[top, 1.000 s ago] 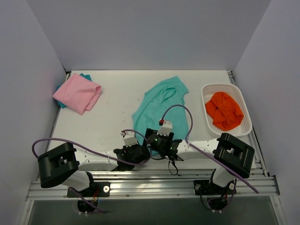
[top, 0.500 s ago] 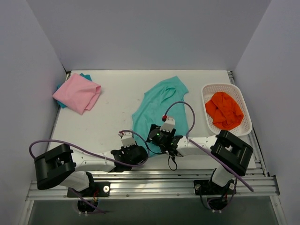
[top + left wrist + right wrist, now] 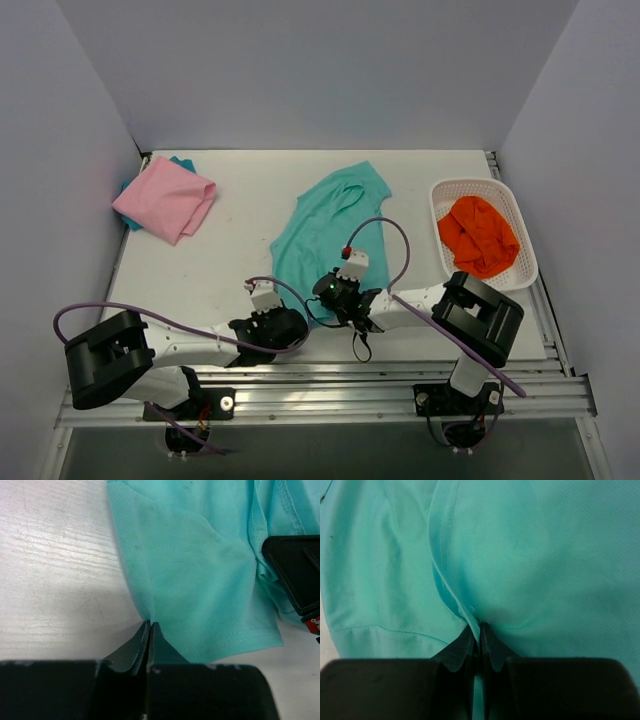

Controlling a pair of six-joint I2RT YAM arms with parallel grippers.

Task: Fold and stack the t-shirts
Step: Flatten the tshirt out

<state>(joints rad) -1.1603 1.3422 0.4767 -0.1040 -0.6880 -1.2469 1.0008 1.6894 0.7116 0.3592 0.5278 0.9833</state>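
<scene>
teal t-shirt stretched near-left to far-right, left tool and right tool clamped on its near edge

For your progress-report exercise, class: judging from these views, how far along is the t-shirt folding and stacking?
Done: the pink t-shirt lies folded at the far left, atop a blue cloth. In hand: the left gripper and right gripper each pinch the near end of the mint-teal t-shirt, which lies unfolded. Left: folding and stacking it, likely also the orange cloth in the basket.
</scene>
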